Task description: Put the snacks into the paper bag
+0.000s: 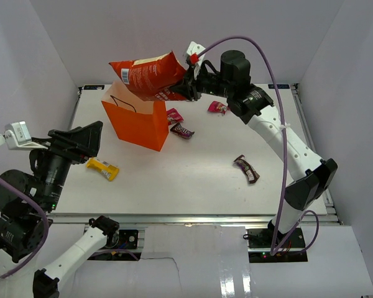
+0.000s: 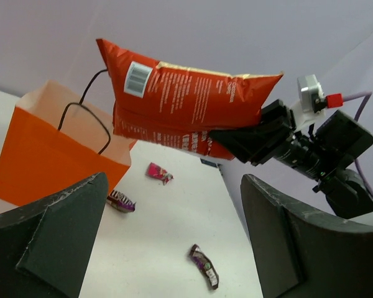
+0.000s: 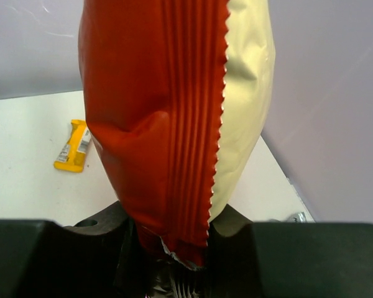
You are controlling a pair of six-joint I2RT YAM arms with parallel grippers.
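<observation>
My right gripper is shut on the end of the large red-orange-and-cream chip bag and holds it in the air above the open orange paper bag. The chip bag also fills the right wrist view and shows in the left wrist view over the paper bag. My left gripper is open and empty at the left. On the table lie a yellow packet, two magenta packets, a purple candy bar and a dark brown bar.
The paper bag's black loop handles stand up under the chip bag. White walls enclose the table on three sides. A purple cable arcs over the right arm.
</observation>
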